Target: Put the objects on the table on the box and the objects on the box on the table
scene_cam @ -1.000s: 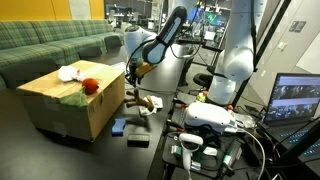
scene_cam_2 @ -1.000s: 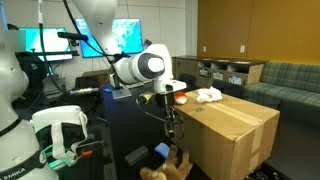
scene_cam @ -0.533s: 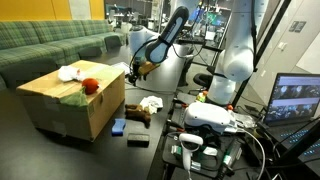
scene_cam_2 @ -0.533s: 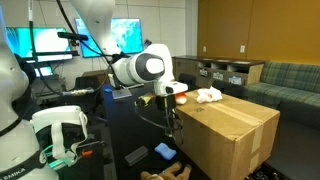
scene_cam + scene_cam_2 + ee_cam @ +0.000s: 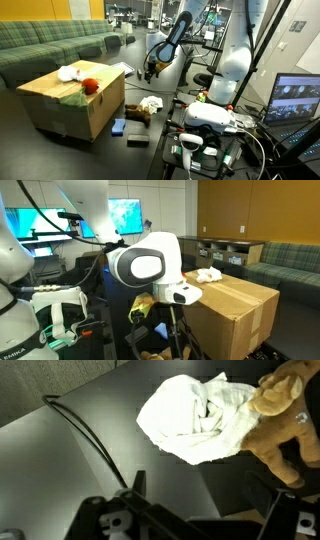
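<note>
My gripper [image 5: 203, 490] is open and empty, hanging above the dark table [image 5: 80, 455]. Right below it lie a crumpled white cloth [image 5: 195, 415] and a brown plush toy [image 5: 285, 415], touching each other. An exterior view shows the gripper [image 5: 150, 70] raised to the right of the cardboard box [image 5: 70, 108], with the cloth [image 5: 150, 103] on the table beneath. On the box top rest another white cloth [image 5: 68, 72], a red ball [image 5: 90, 85] and a green item [image 5: 72, 97]. A blue object [image 5: 119, 126] and a dark flat object [image 5: 138, 138] lie on the table.
A black cable [image 5: 85, 435] runs across the table under the wrist. A white headset and gear [image 5: 205, 118] sit at the table's right, beside a monitor [image 5: 300, 100]. A green sofa [image 5: 50, 40] stands behind the box. In an exterior view the wrist hides the box's left corner [image 5: 195, 305].
The gripper opened. The arm then drew away from the box.
</note>
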Controlling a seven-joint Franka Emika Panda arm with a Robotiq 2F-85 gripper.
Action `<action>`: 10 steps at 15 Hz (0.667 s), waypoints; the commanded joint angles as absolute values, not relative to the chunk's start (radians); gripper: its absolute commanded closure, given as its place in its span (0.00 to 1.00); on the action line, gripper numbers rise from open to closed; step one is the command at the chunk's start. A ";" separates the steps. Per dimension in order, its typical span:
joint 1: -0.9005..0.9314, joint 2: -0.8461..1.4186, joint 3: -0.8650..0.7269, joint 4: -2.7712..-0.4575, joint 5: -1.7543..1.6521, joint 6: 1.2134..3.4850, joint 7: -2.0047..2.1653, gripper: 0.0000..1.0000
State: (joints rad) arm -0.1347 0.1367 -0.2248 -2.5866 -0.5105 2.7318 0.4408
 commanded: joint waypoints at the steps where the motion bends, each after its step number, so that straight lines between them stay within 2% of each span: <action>1: -0.183 0.174 -0.225 -2.627 -0.384 2.808 0.190 0.00; 10: -0.251 0.333 -0.114 -2.600 -0.117 2.805 -0.288 0.00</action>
